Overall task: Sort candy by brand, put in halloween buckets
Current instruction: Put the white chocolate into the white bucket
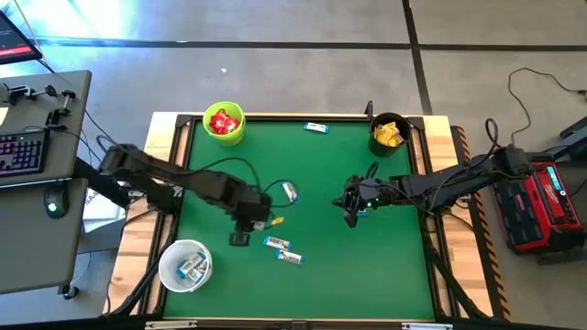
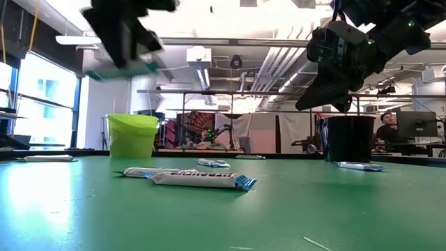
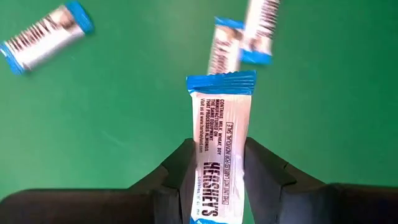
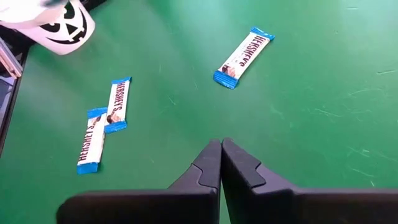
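While the left gripper [image 3: 216, 180] hangs above the green table [image 1: 385, 266] with its fingers clamped on a white-and-blue bar [image 3: 219, 155], the bar stands out past the fingertips, its crimped blue end farthest from the wrist. In the high view this gripper [image 1: 240, 229] sits left of the table's middle. Just to its right, two more bars [image 1: 282, 249] lie on the cloth, one overlapping the other at an end, and a further bar [image 1: 290, 192] lies a little farther up the table.

The right gripper [image 4: 221, 163] is raised over the middle of the table, right of the left one, its two fingers pressed together with nothing between them. In the high view a loose bar lies right under it, partly hidden by it.

Near the front left corner stands the white bucket [image 1: 185, 266], with white-and-blue bars inside. At the far edge, the lime green bucket [image 1: 224, 124] on the left holds red packets, and the black bucket [image 1: 389, 134] on the right holds yellow packets. Between those two, a single bar [image 1: 316, 127] lies near the far rim.
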{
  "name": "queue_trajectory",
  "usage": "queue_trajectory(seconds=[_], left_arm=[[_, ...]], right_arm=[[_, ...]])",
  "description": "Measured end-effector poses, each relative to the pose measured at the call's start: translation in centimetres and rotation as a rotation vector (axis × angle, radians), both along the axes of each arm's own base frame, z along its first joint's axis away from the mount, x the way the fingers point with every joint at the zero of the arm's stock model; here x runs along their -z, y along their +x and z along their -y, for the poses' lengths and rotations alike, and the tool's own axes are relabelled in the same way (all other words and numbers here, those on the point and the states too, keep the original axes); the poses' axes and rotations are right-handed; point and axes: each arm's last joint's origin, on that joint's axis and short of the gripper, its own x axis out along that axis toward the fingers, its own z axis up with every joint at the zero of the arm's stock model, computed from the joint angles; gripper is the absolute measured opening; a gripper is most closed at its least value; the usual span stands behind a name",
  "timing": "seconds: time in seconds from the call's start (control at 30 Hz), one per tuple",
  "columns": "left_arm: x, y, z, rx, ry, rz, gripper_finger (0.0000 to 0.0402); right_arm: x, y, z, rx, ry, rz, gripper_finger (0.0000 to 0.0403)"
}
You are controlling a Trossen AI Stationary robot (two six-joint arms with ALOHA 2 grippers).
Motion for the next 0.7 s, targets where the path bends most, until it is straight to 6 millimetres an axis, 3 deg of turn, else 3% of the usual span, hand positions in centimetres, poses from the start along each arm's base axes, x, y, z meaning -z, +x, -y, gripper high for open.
queue_trajectory(seconds=[0.23, 0.43, 0.7], left_arm=[[-2.8, -5.0, 3.7, -0.041, -0.066, -0.072, 0.0095], [-3.9, -8.7, 6.9, -0.076, -0.127, -0.15, 0.0095], [-3.3, -12.8, 11.0, -0.167, -0.15, -0.232, 0.0095]], right_arm=[[-0.1, 0.1, 0.0, 0.003, -0.003, 0.009, 0.0], [-0.1, 0.1, 0.1, 0.027, -0.017, 0.012, 0.0], [-0.1, 0.1, 0.2, 0.061, -0.041, 0.016, 0.0]])
